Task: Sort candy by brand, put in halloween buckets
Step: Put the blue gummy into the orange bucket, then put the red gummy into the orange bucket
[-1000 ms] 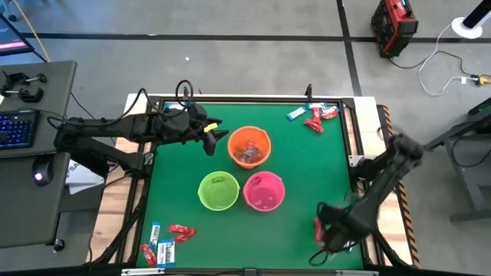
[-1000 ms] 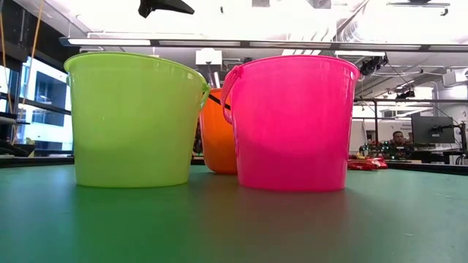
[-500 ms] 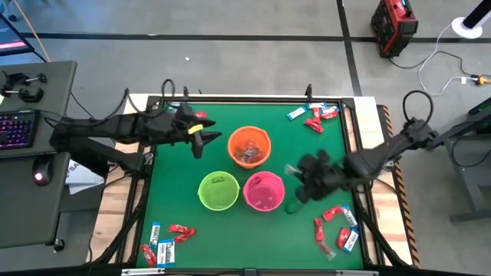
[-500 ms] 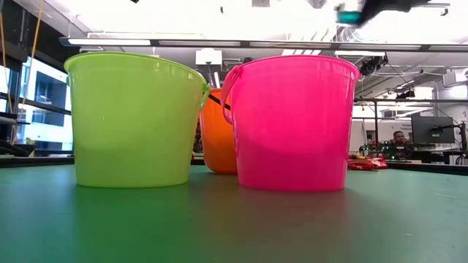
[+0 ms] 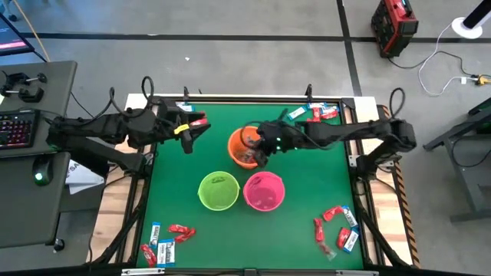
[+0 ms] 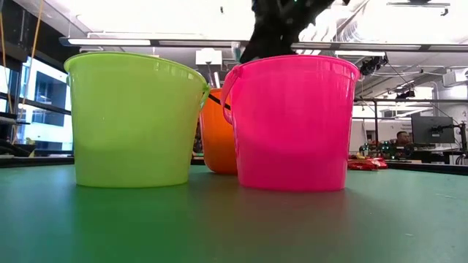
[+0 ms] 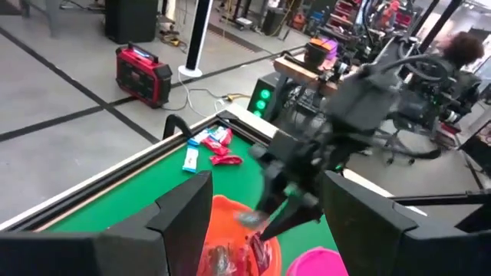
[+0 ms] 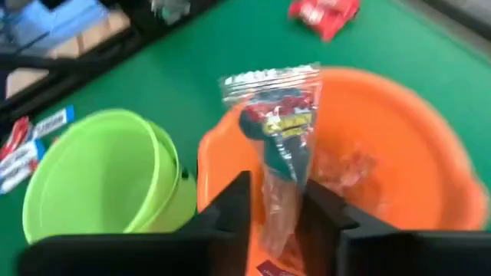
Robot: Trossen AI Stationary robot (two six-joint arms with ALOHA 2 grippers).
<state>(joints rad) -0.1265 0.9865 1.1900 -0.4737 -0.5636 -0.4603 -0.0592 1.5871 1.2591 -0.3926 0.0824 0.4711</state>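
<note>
My right gripper [image 5: 259,152] hangs over the orange bucket [image 5: 244,138] and is shut on a clear, silvery candy [image 8: 276,115] with red and blue print. More clear candies lie inside that bucket. The lime green bucket [image 5: 218,190] and hot pink bucket [image 5: 264,192] stand side by side nearer the table's near edge. My left gripper [image 5: 188,132] is open and hovers left of the orange bucket, holding nothing. In the low view the right gripper [image 6: 281,22] shows as a dark shape above the pink bucket [image 6: 292,124]. My right gripper pinches the clear candy between its two fingers [image 8: 230,207] by one end of the wrapper [image 8: 278,180]. The rest of the candy, with its crimped end [image 8: 268,78], sticks out past the fingertips. It is lifted clear, above the orange bucket's opening [image 8: 399,153].
Loose red and blue-and-white candies lie in piles at the far right corner [image 5: 314,115], the near right corner [image 5: 335,227] and the near left corner [image 5: 165,241]; one red candy [image 5: 197,119] lies by my left gripper. Bare green mat lies around the buckets.
My right arm has swung from the candy pile at the near right corner, past the pink bucket, toward the far left, and now stands over the orange bucket with the clear candy in its fingers. My left gripper has drawn back from the orange bucket toward the table's left edge.
</note>
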